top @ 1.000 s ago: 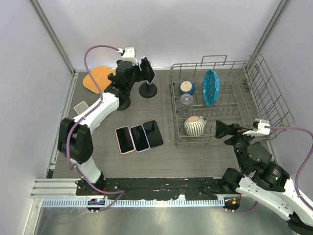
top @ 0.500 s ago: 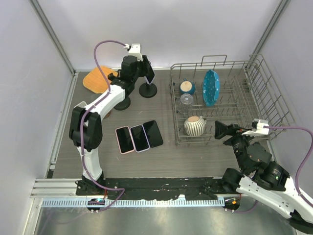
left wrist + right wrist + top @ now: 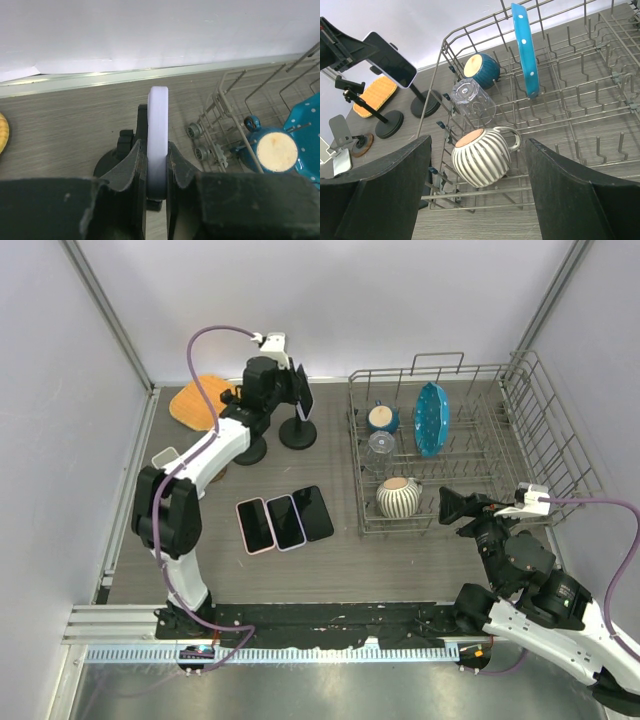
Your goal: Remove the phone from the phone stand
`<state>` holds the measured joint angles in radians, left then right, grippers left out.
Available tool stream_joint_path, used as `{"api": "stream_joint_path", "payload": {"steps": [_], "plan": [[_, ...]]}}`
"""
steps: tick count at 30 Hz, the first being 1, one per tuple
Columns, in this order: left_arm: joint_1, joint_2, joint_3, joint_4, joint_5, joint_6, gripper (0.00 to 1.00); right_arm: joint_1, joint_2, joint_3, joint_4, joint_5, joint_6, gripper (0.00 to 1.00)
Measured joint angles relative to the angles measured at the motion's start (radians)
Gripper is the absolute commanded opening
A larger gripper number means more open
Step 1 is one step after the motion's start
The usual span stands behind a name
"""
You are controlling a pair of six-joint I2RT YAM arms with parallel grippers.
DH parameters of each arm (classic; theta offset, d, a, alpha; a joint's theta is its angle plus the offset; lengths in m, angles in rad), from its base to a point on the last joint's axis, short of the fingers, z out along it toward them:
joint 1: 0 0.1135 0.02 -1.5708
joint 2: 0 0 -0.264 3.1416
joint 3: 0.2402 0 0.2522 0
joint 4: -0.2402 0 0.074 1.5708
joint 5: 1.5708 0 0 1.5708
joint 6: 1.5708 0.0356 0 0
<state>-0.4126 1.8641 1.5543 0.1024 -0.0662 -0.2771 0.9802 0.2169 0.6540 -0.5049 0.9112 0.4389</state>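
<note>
Left fingers [image 3: 131,167] clamped on both faces of the white-edged phone [image 3: 158,125], which sits atop the phone stand [image 3: 298,433] near the bench's far edge. Right fingers [image 3: 570,200] spread apart, empty, beside the dish rack [image 3: 560,455] at the right edge.

Four phones are showing in all: one upright phone [image 3: 390,60] is sitting on the phone stand [image 3: 298,435], and three are lying flat side by side on the table [image 3: 400,560], a pink-edged phone [image 3: 254,525], a middle phone [image 3: 285,521] and a dark phone [image 3: 313,512]. Two black round-footed stands are standing at the back: that one and a second stand [image 3: 250,451]. One dish rack [image 3: 430,371] is holding four pieces: one blue dotted plate [image 3: 432,418], one blue mug [image 3: 382,419], one clear glass [image 3: 381,444] and one striped mug [image 3: 398,497]. One orange mat [image 3: 200,400] is lying in the far corner
</note>
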Motion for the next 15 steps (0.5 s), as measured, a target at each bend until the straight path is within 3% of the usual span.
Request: {"api": "stream_joint_path", "payload": {"steps": [8, 15], "plan": [[-0.074, -0.227, -0.088, -0.095, -0.024, 0.011, 0.0, 0.0, -0.002, 0.0, 0.0, 0.005, 0.0, 0.8], [-0.287, -0.506, -0.153, -0.129, -0.115, 0.013, 0.0, 0.0, -0.016, 0.012, -0.037, 0.007, 0.016, 0.8]]}}
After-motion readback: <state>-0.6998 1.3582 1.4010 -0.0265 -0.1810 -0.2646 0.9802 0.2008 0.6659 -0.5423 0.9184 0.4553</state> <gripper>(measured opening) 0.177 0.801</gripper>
